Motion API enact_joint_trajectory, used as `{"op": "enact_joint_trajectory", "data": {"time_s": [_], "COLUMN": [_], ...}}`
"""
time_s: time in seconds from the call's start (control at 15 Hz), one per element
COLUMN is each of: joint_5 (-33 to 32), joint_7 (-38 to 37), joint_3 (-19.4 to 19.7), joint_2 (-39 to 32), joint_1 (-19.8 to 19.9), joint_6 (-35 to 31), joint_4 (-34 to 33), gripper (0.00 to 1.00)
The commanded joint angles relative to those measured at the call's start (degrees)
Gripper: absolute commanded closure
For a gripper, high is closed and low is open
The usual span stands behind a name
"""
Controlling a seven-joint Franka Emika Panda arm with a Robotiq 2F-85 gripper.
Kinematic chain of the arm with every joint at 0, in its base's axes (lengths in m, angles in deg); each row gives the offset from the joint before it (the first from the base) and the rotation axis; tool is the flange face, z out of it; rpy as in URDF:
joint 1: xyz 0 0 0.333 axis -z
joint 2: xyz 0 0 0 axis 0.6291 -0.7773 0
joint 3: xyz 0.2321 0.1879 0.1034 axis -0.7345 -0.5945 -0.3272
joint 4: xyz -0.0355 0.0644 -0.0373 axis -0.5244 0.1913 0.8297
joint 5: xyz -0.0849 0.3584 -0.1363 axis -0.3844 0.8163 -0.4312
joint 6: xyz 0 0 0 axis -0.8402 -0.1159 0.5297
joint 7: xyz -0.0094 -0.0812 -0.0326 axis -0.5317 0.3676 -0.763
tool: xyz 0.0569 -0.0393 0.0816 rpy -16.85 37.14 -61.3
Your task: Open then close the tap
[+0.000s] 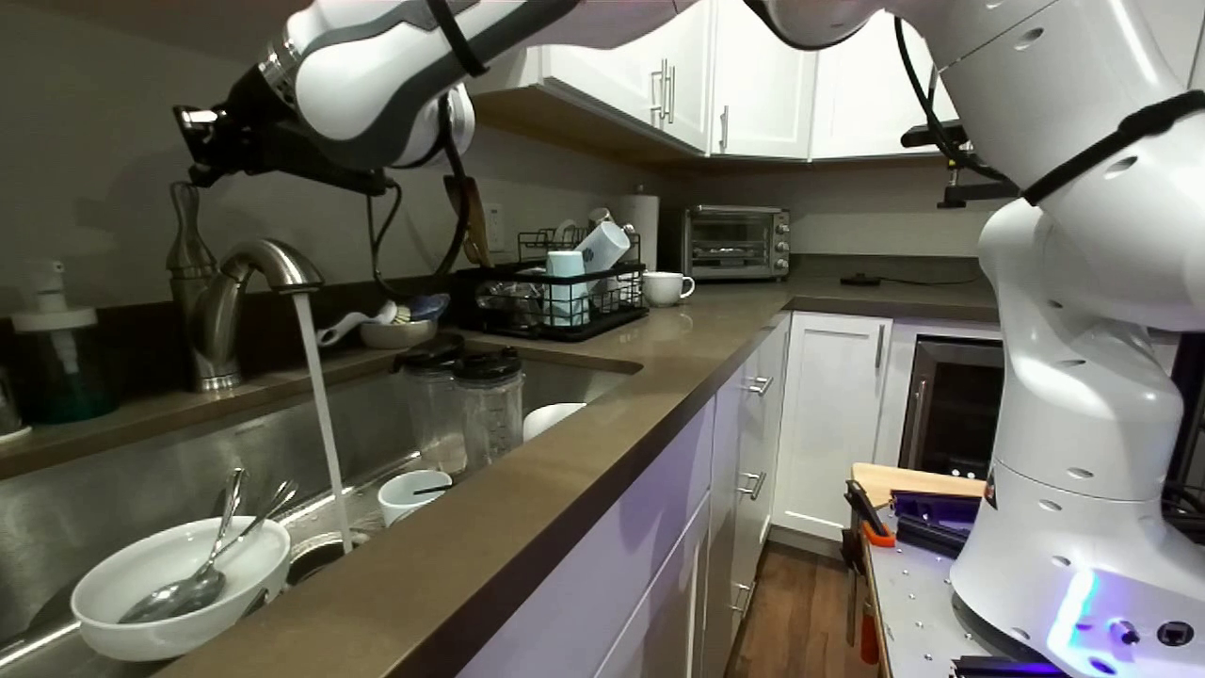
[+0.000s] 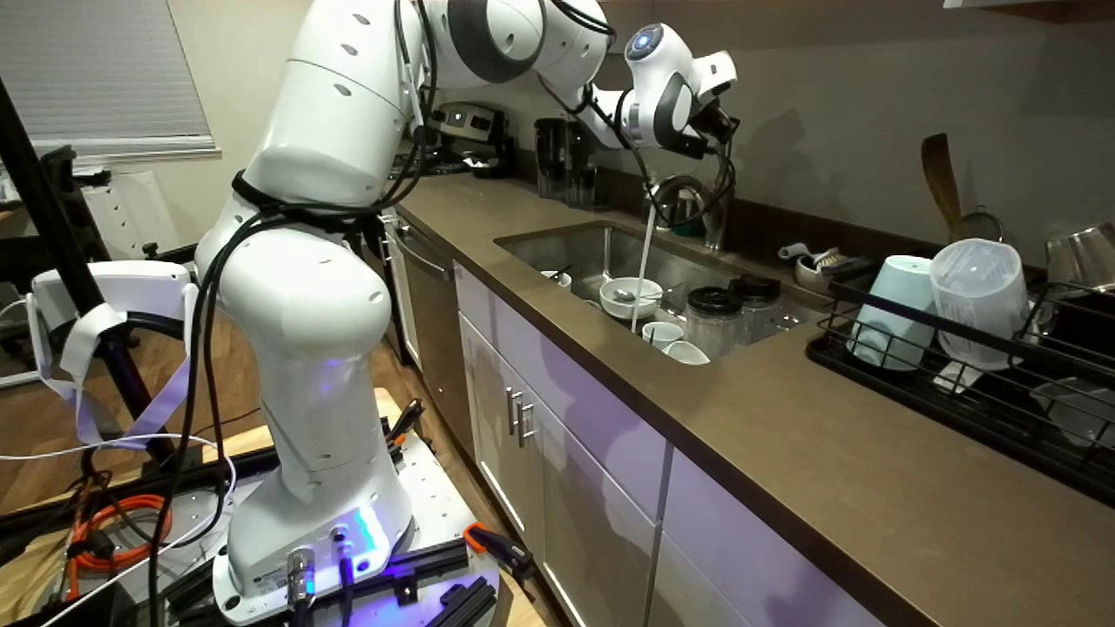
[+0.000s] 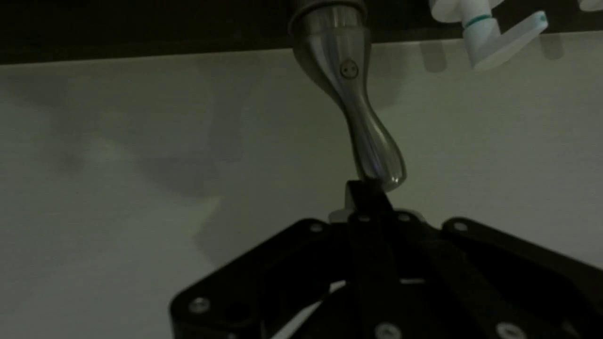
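Observation:
The tap (image 1: 218,325) is a metal faucet with an arched spout at the sink's back edge. Water runs from its spout into the sink; it also shows in an exterior view (image 2: 716,218), partly behind cables. Its lever handle (image 1: 188,235) stands upright, and in the wrist view the handle (image 3: 372,141) points down the picture toward my fingers. My gripper (image 3: 370,190) is shut, fingertips together, at the handle's tip. The fingertips overlap the tip's edge; contact looks likely, but nothing shows between the fingers. The gripper (image 1: 196,174) is just above the handle tip.
The sink (image 2: 601,235) holds a white bowl (image 1: 235,546) with spoons, cups and lidded clear containers (image 1: 490,405). A soap bottle (image 1: 61,358) stands beside the tap. A dish rack (image 1: 565,301) stands on the counter (image 1: 527,490). The wall is close behind the tap.

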Motion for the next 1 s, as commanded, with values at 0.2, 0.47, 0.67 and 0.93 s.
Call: {"op": "enact_joint_trajectory", "data": {"time_s": [0.2, 0.47, 0.67, 0.93], "joint_5": [0.1, 0.1, 0.0, -0.3], "joint_7": [-0.8, -0.2, 0.0, 0.4], "joint_3": [2.5, 0.8, -0.3, -1.7], "joint_2": [0.4, 0.1, -0.4, -1.3], "joint_1": [-1.5, -0.8, -0.6, -0.3], "joint_6": [-7.4, -8.0, -7.4, -6.6], "joint_4": [2.3, 1.6, 0.7, -1.1], "gripper": [0.97, 0.97, 0.98, 0.98]}}
